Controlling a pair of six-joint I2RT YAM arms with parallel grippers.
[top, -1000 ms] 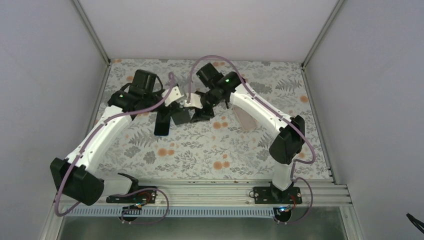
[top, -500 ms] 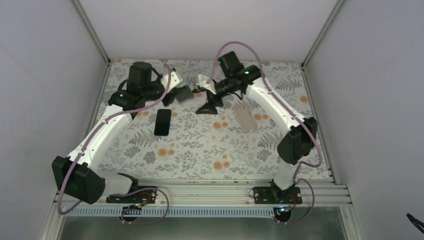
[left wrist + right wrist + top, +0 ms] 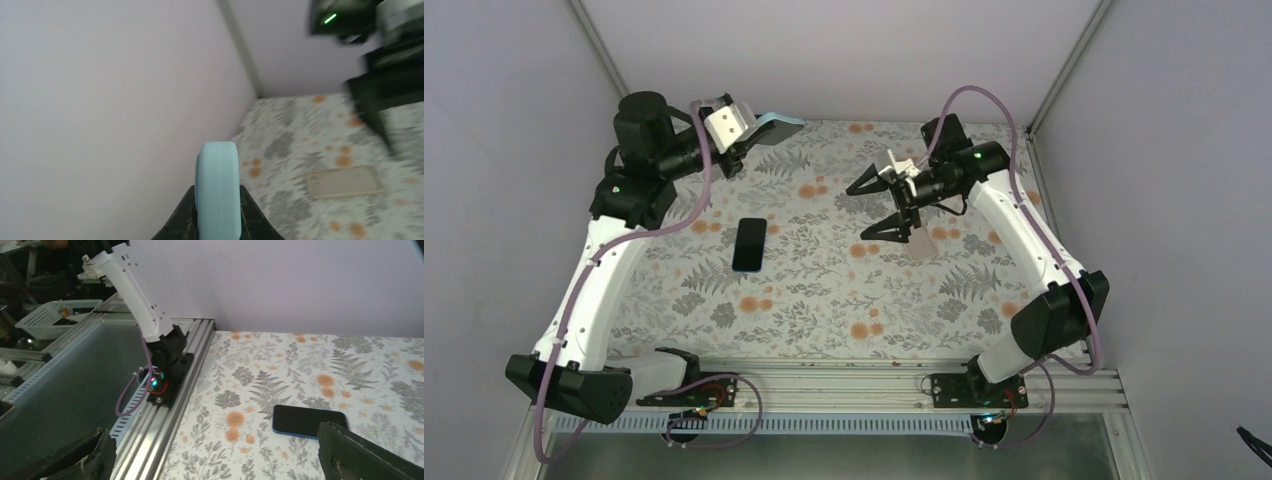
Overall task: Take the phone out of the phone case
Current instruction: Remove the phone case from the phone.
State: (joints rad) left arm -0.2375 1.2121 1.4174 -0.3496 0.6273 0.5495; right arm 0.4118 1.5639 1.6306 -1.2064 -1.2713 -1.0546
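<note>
The left gripper (image 3: 759,130) is clamped on the blue case (image 3: 782,123), held above the counter (image 3: 824,300). The phone (image 3: 749,244) lies bare on the counter. The right gripper (image 3: 856,214) hangs with its jaws wide apart near a beige case (image 3: 920,245).

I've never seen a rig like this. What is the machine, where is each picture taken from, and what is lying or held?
Two white robot arms are bolted at the near edge of a floral table. One picture looks down from above; the other two come from a camera on each wrist. The jaws of the left arm are shut on a light blue phone case, held aloft. Those of the right arm are open and empty. A black phone lies flat on the table, a beige phone case further right.
</note>
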